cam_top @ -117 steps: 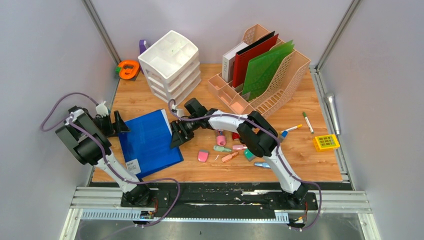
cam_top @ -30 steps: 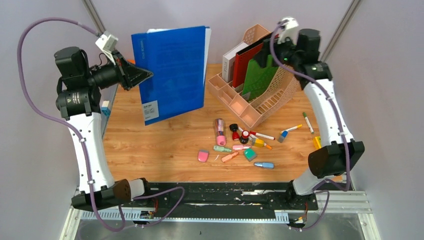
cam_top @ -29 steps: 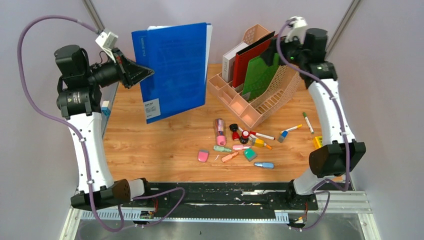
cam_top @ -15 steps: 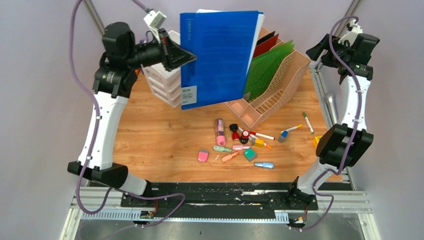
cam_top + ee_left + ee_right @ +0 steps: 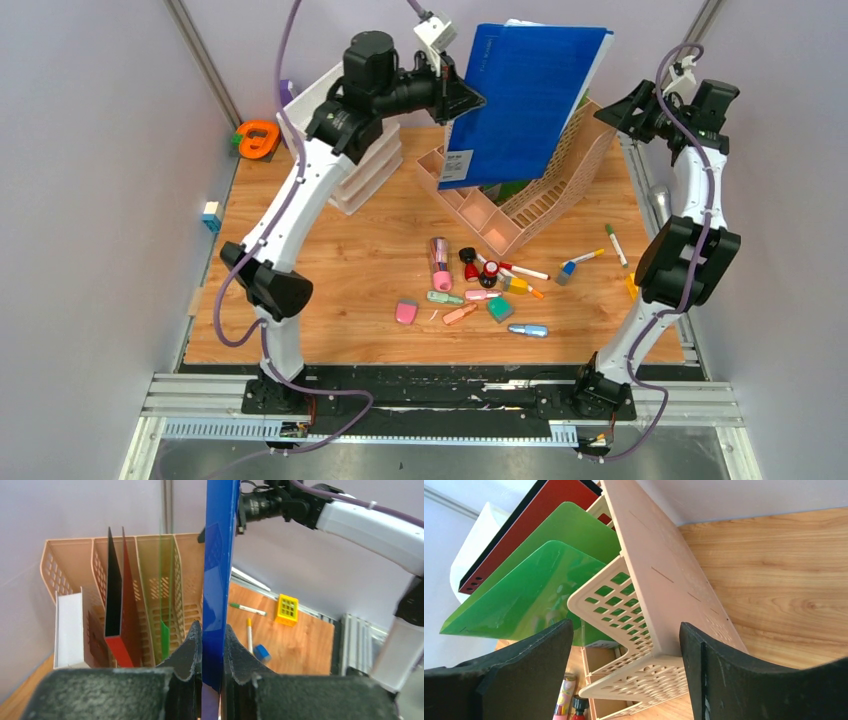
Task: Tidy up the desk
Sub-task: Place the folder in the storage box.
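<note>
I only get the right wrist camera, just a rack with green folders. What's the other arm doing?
Observer: The left gripper pinches a blue folder, held on edge, up over the rack.
Operator: Where's my hand, then?
Observer: The top view shows the right gripper raised beside the rack's right end, near the wall.
Operator: Is the desk tidy?
Observer: No. A scatter of pens lies loose on the desk in front of the rack.
</note>
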Motion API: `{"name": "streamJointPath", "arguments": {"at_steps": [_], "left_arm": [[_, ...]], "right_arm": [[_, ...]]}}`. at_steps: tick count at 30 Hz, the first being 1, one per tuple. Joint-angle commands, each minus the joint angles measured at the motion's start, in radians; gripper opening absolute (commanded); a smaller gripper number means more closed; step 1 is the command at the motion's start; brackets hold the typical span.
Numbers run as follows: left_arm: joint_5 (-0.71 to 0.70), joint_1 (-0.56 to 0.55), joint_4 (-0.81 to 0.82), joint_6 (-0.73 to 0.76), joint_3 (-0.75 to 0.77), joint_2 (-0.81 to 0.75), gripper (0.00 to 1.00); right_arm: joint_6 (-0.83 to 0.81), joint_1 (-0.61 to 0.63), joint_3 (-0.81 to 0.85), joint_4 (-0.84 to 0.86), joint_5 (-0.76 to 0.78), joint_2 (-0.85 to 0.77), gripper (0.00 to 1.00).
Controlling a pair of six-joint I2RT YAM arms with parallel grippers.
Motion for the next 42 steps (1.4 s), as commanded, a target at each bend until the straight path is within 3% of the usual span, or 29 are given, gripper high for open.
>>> {"name": "streamJointPath", "arguments": {"at_steps": [1, 12, 23, 42], "left_arm": [[-0.113, -0.029, 0.206, 0.025, 0.091, 0.055, 0.00], [-0.104, -0.079, 0.499, -0.047, 0.103, 0.240, 0.00], [-0.086, -0.118, 0.666, -0.045, 0.076, 0.326, 0.00], [-0.160, -0.186, 0.878, -0.099, -0.203, 0.382, 0.00]], "right_arm": [[0.038, 0.000, -0.006, 0.094, -0.178, -0.009, 0.78], [0.093, -0.083, -0.101, 0.137, -0.191, -0.127, 0.77], [0.089, -0.187, -0.174, 0.135, -0.215, -0.196, 0.77], [0.024, -0.188, -0.304, 0.118, -0.201, -0.282, 0.77]]}}
